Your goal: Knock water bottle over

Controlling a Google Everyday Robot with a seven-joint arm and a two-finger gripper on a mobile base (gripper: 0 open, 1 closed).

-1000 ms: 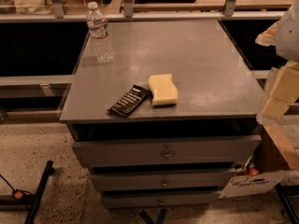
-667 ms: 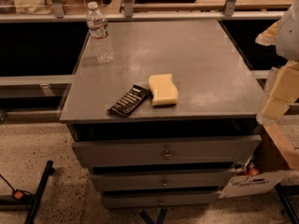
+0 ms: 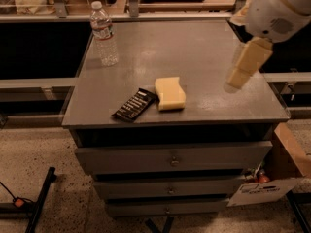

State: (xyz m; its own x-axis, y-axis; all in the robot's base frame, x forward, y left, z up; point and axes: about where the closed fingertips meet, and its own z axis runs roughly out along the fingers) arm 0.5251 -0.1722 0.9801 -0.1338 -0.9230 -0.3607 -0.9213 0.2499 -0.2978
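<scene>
**Bottle upright, gripper across the top**

The bottle (image 3: 103,33) stood upright near the back left corner of the grey cabinet (image 3: 194,47) top, its white cap on. The gripper (image 3: 235,79) hung above the top's right side, angled downward, well apart from the bottle. It was open. Near the front edge lay a yellow sponge (image 3: 170,93), with a black packet (image 3: 134,105) just beside it, on the bottle's side

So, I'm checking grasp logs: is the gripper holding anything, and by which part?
Nothing is held. The gripper hangs over the right side of the table, far from the water bottle, which stands upright at the back left corner.
</scene>
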